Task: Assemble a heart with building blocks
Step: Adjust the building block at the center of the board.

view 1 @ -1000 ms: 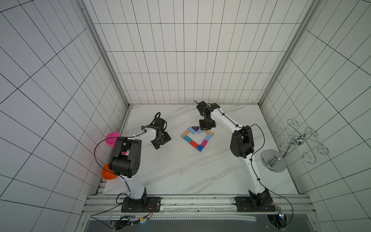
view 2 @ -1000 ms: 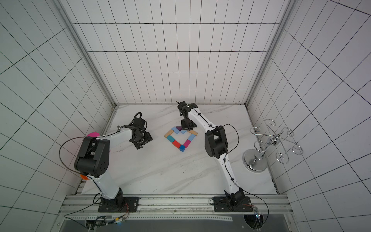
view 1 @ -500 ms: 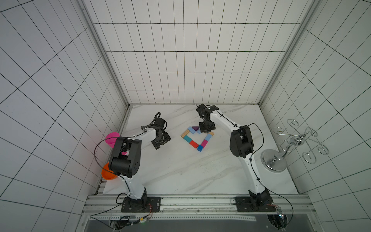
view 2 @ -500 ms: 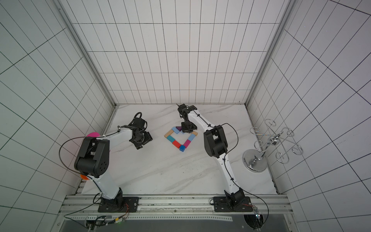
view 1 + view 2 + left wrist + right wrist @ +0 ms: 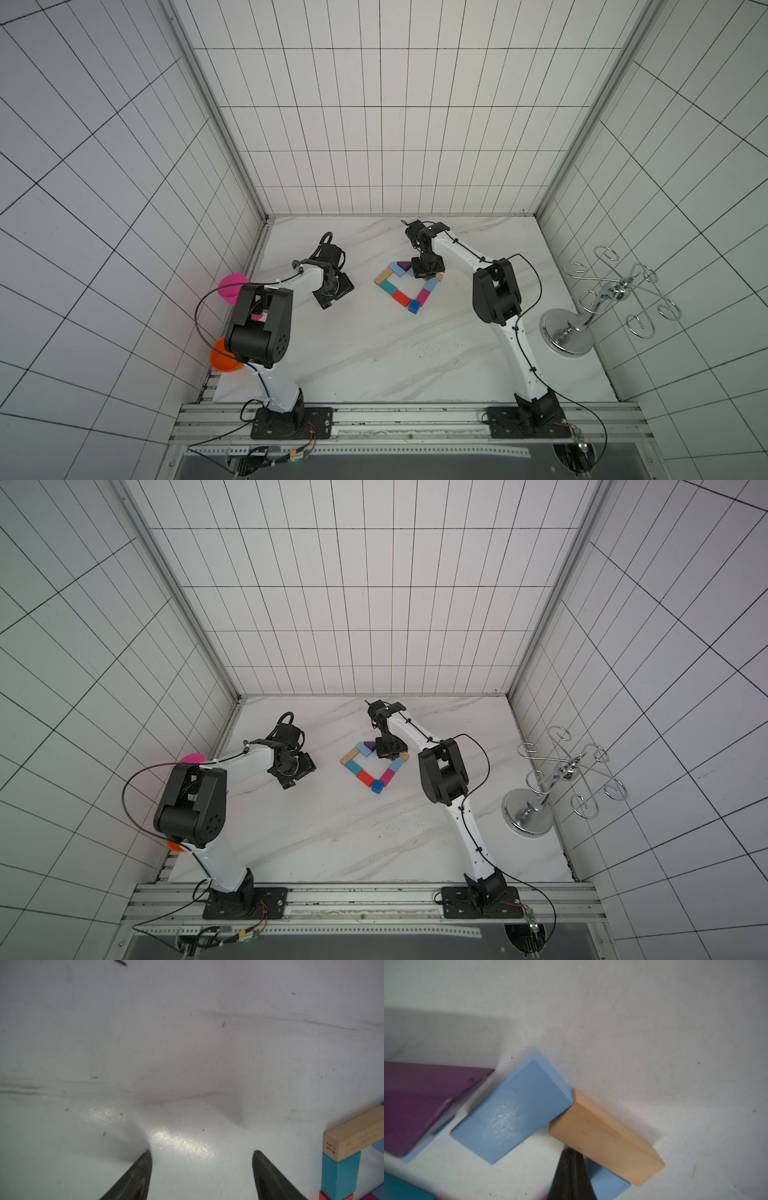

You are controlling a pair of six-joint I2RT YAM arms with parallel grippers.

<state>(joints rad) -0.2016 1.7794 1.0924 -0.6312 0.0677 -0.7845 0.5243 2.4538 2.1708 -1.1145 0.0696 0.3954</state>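
Brings the right claw [image 5: 427,271] lower and nearer than a second ago: then over the far edge of the hollow heart of coloured blocks [image 5: 401,298], now down on its upper right lobe. Keeps that claw pinched shut and empty, tip against the inner long edge of the tan wooden rectangular block [image 5: 604,1136], apparently touching. Reads as a nudge, not a pick.

Leaves the tan block meeting the light blue rectangular block [image 5: 512,1111] at one corner only, with a thin wedge of table between. Leaves a clear gap between that light blue block and the dark purple triangular block [image 5: 425,1101] at the notch.

Holds the left claw [image 5: 201,1153] where it was, spread wide over the bare white marble table [image 5: 374,357], gripping nothing, just beside the heart's left flank.

Finds the heart mid-table between the two arms, small blue cube [image 5: 414,306] at the tip pointing to the near edge, all visible pieces lying flat in the outline. Suggests placing is probably over and only squaring-up of the right lobe remains. Calls for a light push, since a hard one could skew the neighbours.
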